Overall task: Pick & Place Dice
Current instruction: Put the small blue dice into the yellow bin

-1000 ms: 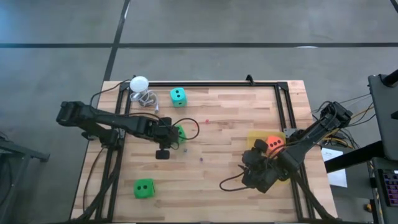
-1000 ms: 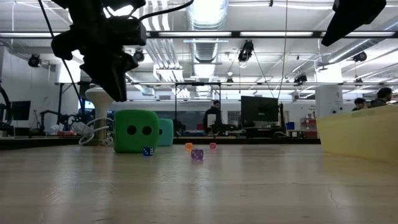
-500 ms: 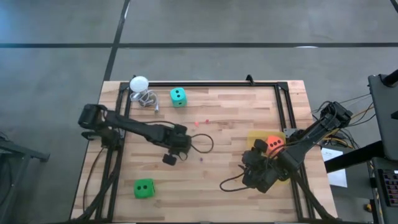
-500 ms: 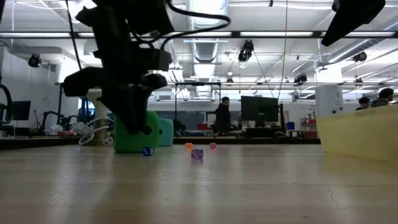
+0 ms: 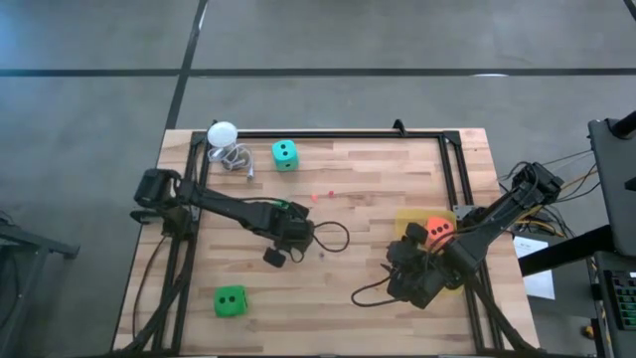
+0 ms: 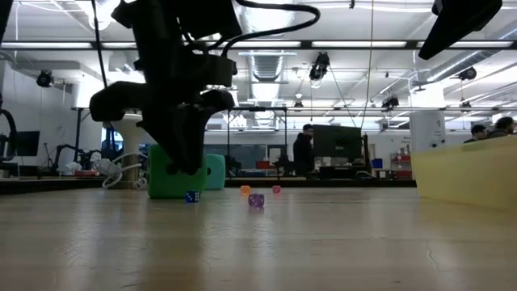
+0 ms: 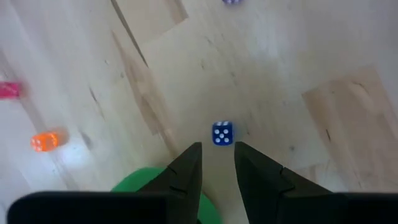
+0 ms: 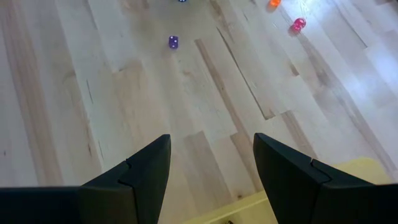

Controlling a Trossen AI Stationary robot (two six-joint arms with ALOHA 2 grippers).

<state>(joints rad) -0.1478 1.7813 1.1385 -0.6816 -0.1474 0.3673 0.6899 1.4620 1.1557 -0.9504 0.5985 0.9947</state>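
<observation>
Left arm has swung in toward table centre. Left gripper [image 7: 217, 152] hangs beside one green die [image 6: 160, 182], fingers a narrow gap apart, gripping nothing. Orange-red die [image 5: 438, 230] is in the yellow tray [image 5: 407, 217] on the right, so one is done. Right gripper [image 8: 211, 143] waits there, spread and empty. Teal die [image 5: 284, 152] far and the other green die [image 5: 230, 300] near-left are untouched, so three remain.

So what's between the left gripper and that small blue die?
Nothing: in the left wrist view only air separates the left gripper from the small blue die.
</observation>
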